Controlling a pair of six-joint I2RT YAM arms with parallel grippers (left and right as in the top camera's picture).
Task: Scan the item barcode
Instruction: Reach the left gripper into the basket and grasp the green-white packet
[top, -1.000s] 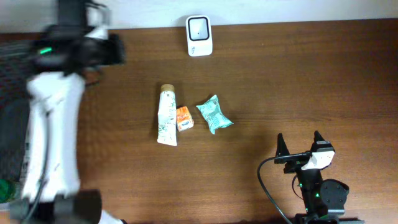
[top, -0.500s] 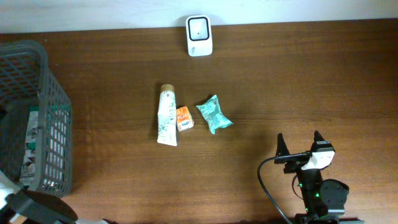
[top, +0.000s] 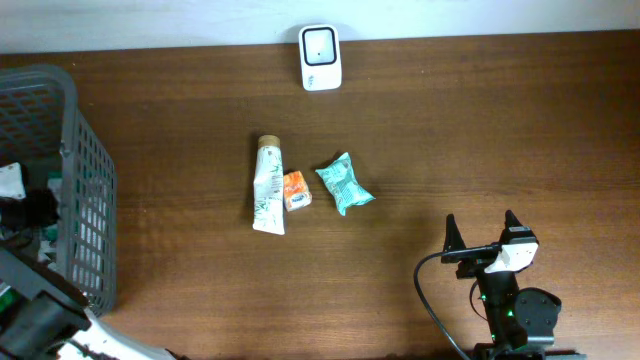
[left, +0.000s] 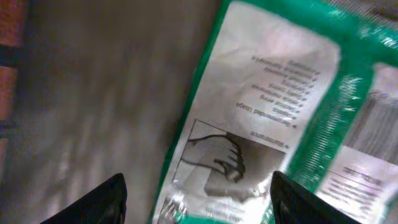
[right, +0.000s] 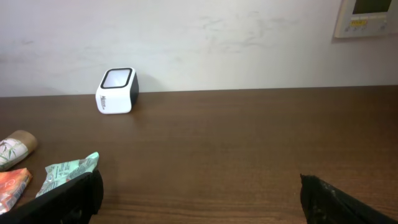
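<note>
Right, the left arm is down inside the grey basket (top: 92, 200) at the counter's (top: 450, 120) left edge. Its wrist camera looks straight onto a green-and-white packet (left: 261, 106) lying on the basket floor. The left fingers (left: 109, 199) are spread wide, one tip over bare floor and the other over the packet. Nothing is clamped between them.

Over at the near right corner, the right fingers (top: 452, 235) are wide apart too and hold nothing. They point across the counter toward the far edge. The white barcode scanner (top: 320, 57) stands at the middle of that far edge.

Mid-counter there are three more items. A cream tube (top: 268, 185) lies lengthwise with its cap toward the scanner. An orange sachet (top: 296, 190) touches the tube's right side, and a teal pouch (top: 344, 183) sits just beside the sachet.
</note>
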